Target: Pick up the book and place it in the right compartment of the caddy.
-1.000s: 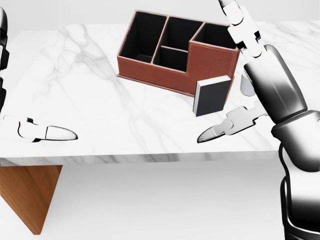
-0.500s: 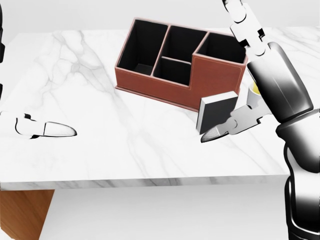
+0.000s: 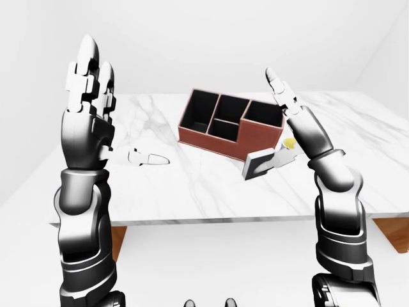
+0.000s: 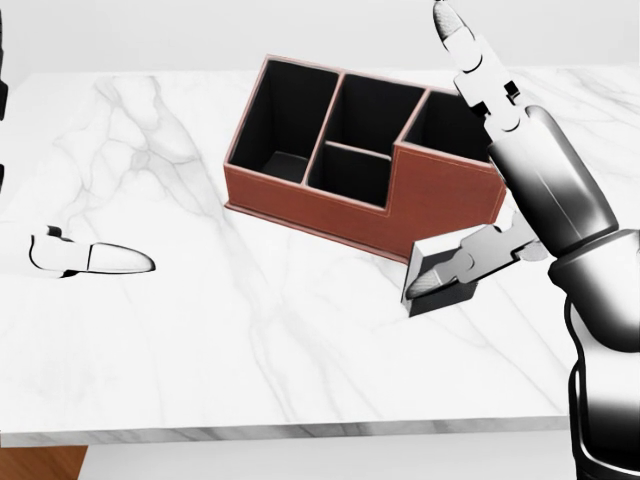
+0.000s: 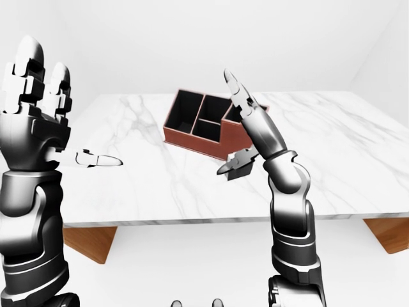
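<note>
The book point(image 4: 438, 283), dark grey with white page edges, stands upright on the white marble table point(image 4: 200, 330), right beside the near right corner of the caddy point(image 4: 330, 205). The caddy is red-brown with black insides, and its right compartment point(image 4: 452, 125) is partly hidden by my right hand point(image 4: 505, 150). That hand is open, its fingers pointing up over the caddy. Its thumb point(image 4: 470, 260) hovers in front of the book, with no finger closing round the book. My left hand point(image 3: 96, 115) is raised at the left, open and far from the book.
A small yellow thing point(image 3: 289, 142) peeks out behind my right hand, to the right of the caddy. The table's near edge point(image 4: 300, 432) runs along the bottom of the head view, with a wooden support point(image 3: 393, 233) below it.
The camera has shifted, so table and caddy sit lower and larger in the head view. The book still stands upright where it was. The left hand stays put.
</note>
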`<state>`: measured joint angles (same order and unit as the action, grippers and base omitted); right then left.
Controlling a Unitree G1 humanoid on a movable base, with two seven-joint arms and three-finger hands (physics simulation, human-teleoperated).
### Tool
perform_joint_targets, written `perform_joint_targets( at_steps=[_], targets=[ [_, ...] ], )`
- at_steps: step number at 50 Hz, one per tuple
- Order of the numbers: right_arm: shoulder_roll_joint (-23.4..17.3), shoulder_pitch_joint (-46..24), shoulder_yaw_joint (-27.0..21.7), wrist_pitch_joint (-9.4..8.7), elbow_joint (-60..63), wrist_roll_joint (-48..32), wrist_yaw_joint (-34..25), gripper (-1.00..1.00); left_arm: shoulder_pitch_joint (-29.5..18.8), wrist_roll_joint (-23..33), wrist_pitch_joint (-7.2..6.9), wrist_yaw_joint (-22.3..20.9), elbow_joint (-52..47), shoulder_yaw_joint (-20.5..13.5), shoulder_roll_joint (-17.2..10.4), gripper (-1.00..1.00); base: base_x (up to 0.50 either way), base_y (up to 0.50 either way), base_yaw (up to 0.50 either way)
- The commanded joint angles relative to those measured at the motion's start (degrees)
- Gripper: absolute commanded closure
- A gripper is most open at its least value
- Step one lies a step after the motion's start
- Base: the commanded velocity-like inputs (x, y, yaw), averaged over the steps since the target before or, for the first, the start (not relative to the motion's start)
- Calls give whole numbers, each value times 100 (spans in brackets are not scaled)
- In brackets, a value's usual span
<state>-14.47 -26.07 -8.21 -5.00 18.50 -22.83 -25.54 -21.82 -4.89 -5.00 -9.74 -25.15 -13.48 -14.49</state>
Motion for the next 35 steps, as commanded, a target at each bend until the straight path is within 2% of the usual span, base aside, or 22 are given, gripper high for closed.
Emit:
perform_joint_targets(
  at_steps=[1, 35],
  targets=[
    [-19, 13, -31, 0, -60, -1, -50, -100, 23, 18, 0, 3, 92, -9, 7, -100, 30, 0, 0],
    [-67, 98, -105, 0, -220, 61, 90, -100, 166, 144, 0, -92, -39, 34, 52, -100, 30, 0, 0]
  ],
)
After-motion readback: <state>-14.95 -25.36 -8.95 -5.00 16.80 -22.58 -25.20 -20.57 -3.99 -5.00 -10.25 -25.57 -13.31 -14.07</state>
